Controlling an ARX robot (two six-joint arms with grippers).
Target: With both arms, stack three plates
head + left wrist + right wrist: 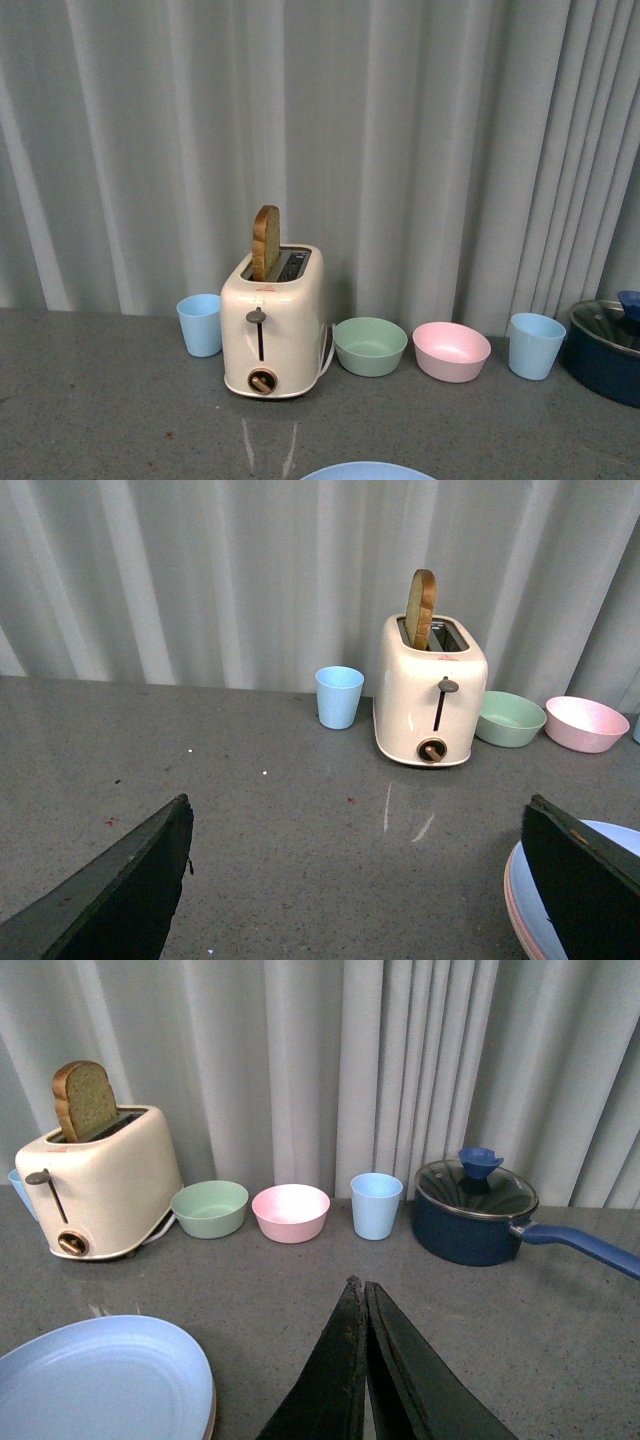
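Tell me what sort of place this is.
Probably a mock kitchen counter set up for testing: a toaster holding bread, a lidded blue pot and bowls stand on a grey worktop, backed by a plain curtain.

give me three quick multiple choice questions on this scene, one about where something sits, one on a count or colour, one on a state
1. What stands between the green bowl and the right-hand blue cup in the front view?
A. the toaster
B. the pink bowl
C. the saucepan

2. How many blue cups are on the table?
A. one
B. two
C. four

3. How is the right end effector?
A. shut with nothing in it
B. wide open
C. shut on a cup

Answers:
1. B, the pink bowl sits between them.
2. B, one cup is left of the toaster and one is by the saucepan.
3. A, its two fingers meet at the tips with nothing between them.
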